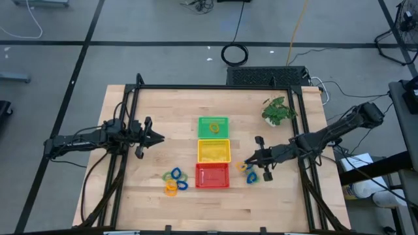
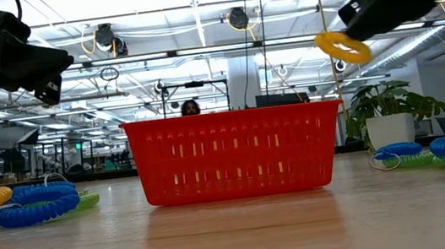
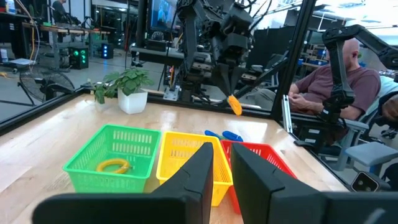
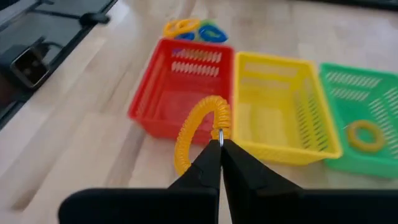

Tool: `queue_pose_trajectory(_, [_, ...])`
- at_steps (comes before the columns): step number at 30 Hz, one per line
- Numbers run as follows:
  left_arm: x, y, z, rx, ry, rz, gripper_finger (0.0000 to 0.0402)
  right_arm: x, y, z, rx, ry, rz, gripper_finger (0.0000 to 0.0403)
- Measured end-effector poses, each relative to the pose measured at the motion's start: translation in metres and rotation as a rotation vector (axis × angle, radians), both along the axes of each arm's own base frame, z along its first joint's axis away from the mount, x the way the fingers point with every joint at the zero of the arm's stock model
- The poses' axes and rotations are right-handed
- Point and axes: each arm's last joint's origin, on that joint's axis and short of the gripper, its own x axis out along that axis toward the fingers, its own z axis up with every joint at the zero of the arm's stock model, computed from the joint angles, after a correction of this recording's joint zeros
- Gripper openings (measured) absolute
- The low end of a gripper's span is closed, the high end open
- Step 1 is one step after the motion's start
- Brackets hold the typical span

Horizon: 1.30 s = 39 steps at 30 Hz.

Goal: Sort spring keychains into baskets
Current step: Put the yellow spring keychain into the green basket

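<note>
My right gripper is shut on an orange-yellow spring keychain, held in the air right of the red basket; the low view shows this keychain above basket height. The red basket, the yellow basket and the green basket stand in a row. One yellow keychain lies in the green basket. Blue, yellow and green keychains lie in a pile left of the red basket, and others lie under my right gripper. My left gripper hovers left of the baskets, slightly open. My right gripper pinches the orange-yellow keychain between its two fingertips at the coil's end by the small metal ring. The fingers come from the table's right, slanting down. The loop sticks out beyond the fingertips, tilted and lifted clear of the table.
A potted plant stands near the table's far right corner. A black frame runs along the table's far edge and sides. A seated person is beyond the table's right side. Bare wood lies between my left gripper and the baskets.
</note>
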Motion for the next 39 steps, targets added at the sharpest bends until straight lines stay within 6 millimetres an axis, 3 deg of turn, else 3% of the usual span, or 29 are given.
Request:
queue_pose_trajectory(13, [0.000, 0.000, 0.000, 0.000, 0.000, 0.000, 0.0061, 0.013, -0.047, 0.004, -0.103, -0.046, -0.166, 0.0000])
queue_pose_trajectory(25, [0.000, 0.000, 0.000, 0.000, 0.000, 0.000, 0.0060, 0.014, -0.093, 0.004, -0.159, -0.030, -0.354, 0.0000])
queue_pose_trajectory(39, [0.000, 0.000, 0.000, 0.000, 0.000, 0.000, 0.0060, 0.010, -0.118, 0.004, -0.179, -0.016, -0.461, 0.0000])
